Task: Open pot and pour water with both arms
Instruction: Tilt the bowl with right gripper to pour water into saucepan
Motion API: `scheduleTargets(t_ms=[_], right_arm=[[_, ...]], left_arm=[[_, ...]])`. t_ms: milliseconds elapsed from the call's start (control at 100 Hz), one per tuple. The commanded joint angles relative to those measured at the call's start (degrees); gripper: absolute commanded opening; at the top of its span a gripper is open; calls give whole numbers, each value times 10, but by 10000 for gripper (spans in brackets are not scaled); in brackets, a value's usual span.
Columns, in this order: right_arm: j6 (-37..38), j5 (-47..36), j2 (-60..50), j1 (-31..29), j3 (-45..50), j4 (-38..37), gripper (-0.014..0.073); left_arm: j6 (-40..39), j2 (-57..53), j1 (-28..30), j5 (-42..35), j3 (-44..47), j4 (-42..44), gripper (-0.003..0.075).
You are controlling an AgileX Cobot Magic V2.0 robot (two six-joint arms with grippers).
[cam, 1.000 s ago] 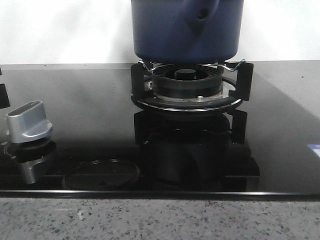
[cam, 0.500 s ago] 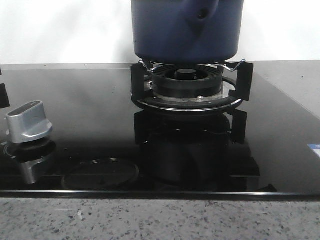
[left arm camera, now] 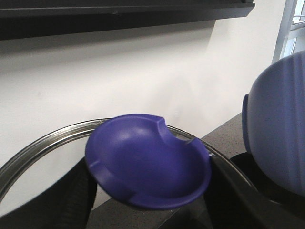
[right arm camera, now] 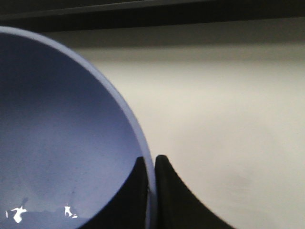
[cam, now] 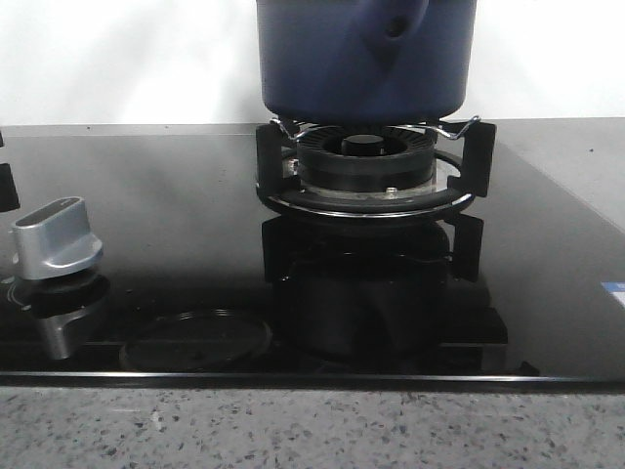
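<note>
Over the last second the pot (cam: 366, 59) had not shifted and sat on the burner stand (cam: 374, 171) at the back of the black surface (cam: 166, 195). There was one pot, one lid (left arm camera: 47, 138), one lighter-blue bowl (right arm camera: 62, 133), one silver knob (cam: 56, 237) and two claws. The left claw (left arm camera: 150, 191) pinched the lid's blue handle, and the right claw (right arm camera: 150, 191) pinched the bowl's rim.

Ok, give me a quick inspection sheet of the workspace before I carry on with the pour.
Surface: glossy black cooktop, speckled counter in front.
Job's things: pot on burner stand; lid off.
Clutter: silver control knob.
Grippers: left gripper fingers flank the lid's blue knob; right gripper pinches a light-blue vessel rim.
Cables: nothing seen.
Surroundings: white wall.
</note>
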Motion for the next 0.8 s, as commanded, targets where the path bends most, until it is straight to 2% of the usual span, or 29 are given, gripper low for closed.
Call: scheduleTargets(t_ms=[0,490,790], right_arm=[[-3,-74,-29,0,-16,-9,-47],[-3,-81,-29,0,-13,-9,-47],[-3,-201,-26,0,41,-11,-47]], left_arm=[[-5,-32,1,7,-20,-50,304],[-5,-32,1,7,-20,-50,303],[-5,-32,1,7,-20,-50,303]])
